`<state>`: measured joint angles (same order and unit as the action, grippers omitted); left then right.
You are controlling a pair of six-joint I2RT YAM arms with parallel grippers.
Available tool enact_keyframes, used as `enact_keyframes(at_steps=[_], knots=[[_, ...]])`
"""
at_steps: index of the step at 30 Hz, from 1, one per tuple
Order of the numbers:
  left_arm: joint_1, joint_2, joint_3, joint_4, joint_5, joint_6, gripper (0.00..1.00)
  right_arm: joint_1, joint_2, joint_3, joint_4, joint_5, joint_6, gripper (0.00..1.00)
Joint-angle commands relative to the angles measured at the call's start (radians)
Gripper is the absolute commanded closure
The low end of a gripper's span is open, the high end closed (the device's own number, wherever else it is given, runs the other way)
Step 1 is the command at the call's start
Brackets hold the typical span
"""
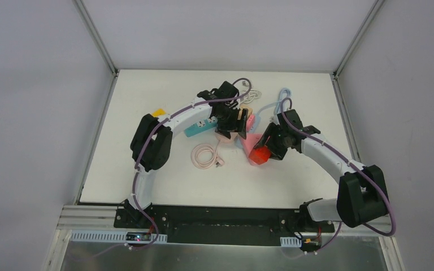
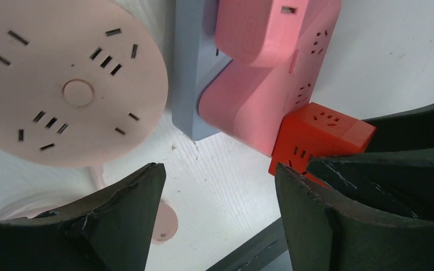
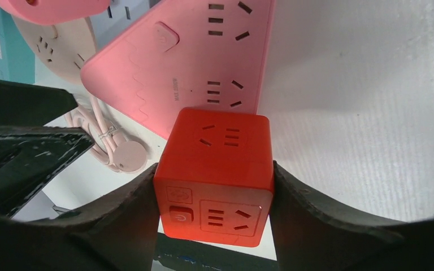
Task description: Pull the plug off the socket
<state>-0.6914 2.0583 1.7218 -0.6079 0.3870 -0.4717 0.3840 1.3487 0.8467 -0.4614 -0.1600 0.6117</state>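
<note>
Right fingers [image 3: 316, 226] clasp the red cube [image 3: 215, 164]; left fingers [image 2: 124, 214] spread, empty. Unpinned, the pink strip [image 3: 192, 62] may drag along.

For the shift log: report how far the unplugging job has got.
Done: the right gripper brackets the red cube socket, jaws against both its sides. In hand: that grip; the left gripper hovers open beside it, holding nothing. Left: the pull itself, as the cube sits flush against the pink power strip.
</note>
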Motion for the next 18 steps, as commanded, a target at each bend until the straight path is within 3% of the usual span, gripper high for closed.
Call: enact_keyframes(at_steps=[1,6,11,14,16,18], knots=[[-0.03,0.047,0.078,0.031,0.034,-0.036,0.27,-0.038,-0.022,0.031,-0.005,-0.095,-0.084,0.46],[-0.04,0.094,0.113,0.04,0.017,-0.04,0.29,-0.038,0.002,0.04,-0.019,-0.104,-0.072,0.24],[-0.05,0.116,0.105,0.047,-0.004,-0.034,0.3,-0.038,0.019,0.043,-0.019,-0.131,-0.08,0.21],[-0.061,0.121,0.093,0.024,-0.046,-0.008,0.3,-0.038,0.032,0.049,-0.032,-0.141,-0.085,0.28],[-0.068,0.12,0.076,0.013,-0.071,0.012,0.31,-0.037,0.038,0.054,-0.05,-0.142,-0.087,0.42],[-0.074,0.118,0.056,0.0,-0.105,0.033,0.32,-0.038,0.037,0.058,-0.062,-0.127,-0.083,0.63]])
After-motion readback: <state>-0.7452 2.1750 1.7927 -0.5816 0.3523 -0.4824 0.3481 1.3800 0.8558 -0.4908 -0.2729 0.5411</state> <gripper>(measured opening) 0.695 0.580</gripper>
